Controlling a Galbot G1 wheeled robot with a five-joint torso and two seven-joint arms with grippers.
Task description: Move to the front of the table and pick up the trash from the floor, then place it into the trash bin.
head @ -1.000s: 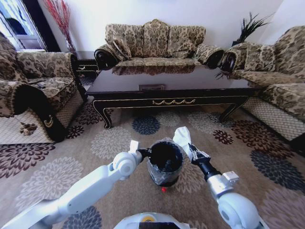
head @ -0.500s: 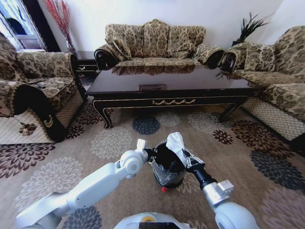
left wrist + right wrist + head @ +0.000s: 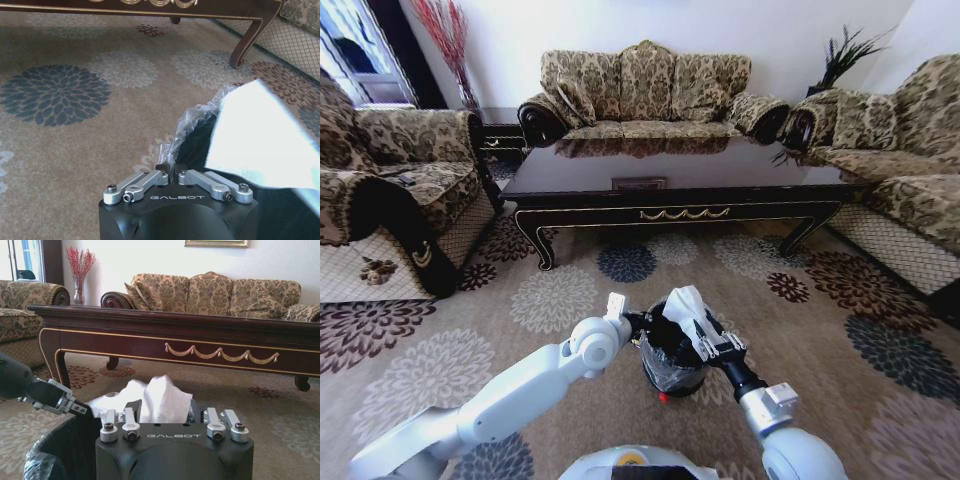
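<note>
Now, right arm: reaches forward and inward from the lower right of the head view, forearm angled up toward the bin (image 3: pixel 670 350).
Right gripper (image 3: pixel 692 318): over the bin's opening, opening to let go of the paper (image 3: pixel 682 303), a crumpled white wad that sticks up past its fingers; in the right wrist view the paper (image 3: pixel 150 399) rises just ahead of the gripper (image 3: pixel 162 412) with the bin's (image 3: pixel 65 450) dark inside below.
Left arm: stretches from the lower left, bent at the wrist joint, ending at the bin's left rim.
Left gripper (image 3: pixel 632 320): pinched shut on the edge of the bag (image 3: pixel 197 117), the clear-looking crinkled liner rising from between its fingers in the left wrist view (image 3: pixel 170 169).
Bin: stands on the carpet (image 3: pixel 550 300) between the two arms, in front of the table (image 3: pixel 680 180), well apart from it.
Red cap (image 3: pixel 663 397): on the carpet just beside the bin's base, nearer the robot.
Table: long front edge with gold scroll trim faces the robot; sofas around it on three sides.
</note>
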